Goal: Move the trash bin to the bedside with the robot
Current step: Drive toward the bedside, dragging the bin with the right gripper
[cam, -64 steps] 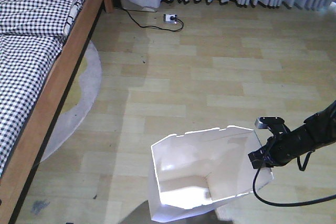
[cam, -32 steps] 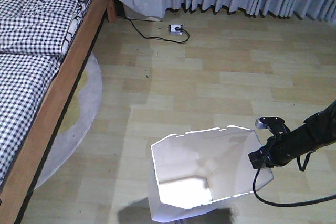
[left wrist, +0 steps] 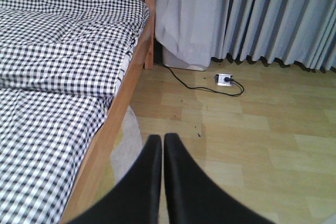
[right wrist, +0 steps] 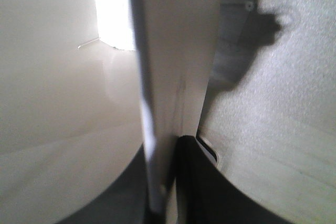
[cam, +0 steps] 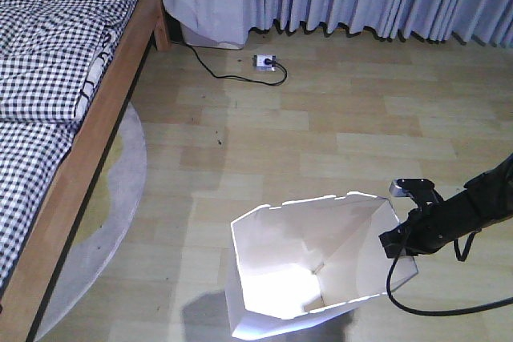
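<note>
Between your right gripper point(cam: 398, 242) jaws: thin white plastic trash bin point(cam: 276, 266) wall, pinched; rim angular, notched; left gripper point(left wrist: 162, 148) jaws together, empty.

1. Right arm point(cam: 473, 206): cut off by the right frame edge, front view.
2. Right pincer point(cam: 398, 239): tips hidden behind the trash bin point(cam: 309, 266) rim.
3. Bed point(cam: 56, 70): runs off left and top edges.
4. Right wrist view: bin wall blurred; fingers point(right wrist: 202, 182) cropped at bottom.
</note>
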{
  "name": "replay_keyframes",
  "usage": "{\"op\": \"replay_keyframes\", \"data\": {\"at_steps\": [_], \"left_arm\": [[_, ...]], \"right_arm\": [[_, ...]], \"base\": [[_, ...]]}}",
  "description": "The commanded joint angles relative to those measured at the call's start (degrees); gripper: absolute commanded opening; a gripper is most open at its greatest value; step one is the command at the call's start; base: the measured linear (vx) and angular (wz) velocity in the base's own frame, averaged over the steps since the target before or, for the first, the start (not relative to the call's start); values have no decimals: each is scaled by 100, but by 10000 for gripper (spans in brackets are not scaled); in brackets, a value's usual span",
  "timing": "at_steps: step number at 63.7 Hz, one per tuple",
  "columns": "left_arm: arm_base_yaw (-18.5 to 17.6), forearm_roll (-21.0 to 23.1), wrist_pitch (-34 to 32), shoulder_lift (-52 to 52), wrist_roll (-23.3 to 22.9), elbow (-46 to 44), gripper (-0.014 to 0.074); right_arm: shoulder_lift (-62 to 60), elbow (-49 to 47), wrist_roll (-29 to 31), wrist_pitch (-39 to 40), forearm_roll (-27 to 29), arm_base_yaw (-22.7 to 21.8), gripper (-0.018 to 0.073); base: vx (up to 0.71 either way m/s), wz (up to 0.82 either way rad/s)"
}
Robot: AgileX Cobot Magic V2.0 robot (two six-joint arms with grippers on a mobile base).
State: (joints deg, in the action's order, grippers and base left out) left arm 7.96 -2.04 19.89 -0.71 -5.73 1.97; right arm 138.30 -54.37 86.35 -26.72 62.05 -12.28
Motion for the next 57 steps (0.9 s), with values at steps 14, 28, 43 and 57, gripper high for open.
{"op": "replay_keyframes", "data": {"at_steps": [14,28,43,57], "left_arm": [[-17,13,-376,-81,-25,19,-6],[-17,13,-376,-81,-25,19,-6],[-17,13,-376,-81,-25,19,-6],[-17,13,-376,-81,-25,19,-6]], "right_arm": [[-437,-52,30,-1038,225,-19,-5],[-437,-52,30,-1038,225,-19,-5],[-437,-52,30,-1038,225,-19,-5],[-437,-52,30,-1038,225,-19,-5]], "base": [[31,3],[30,4],[29,3],[26,-1]]}}
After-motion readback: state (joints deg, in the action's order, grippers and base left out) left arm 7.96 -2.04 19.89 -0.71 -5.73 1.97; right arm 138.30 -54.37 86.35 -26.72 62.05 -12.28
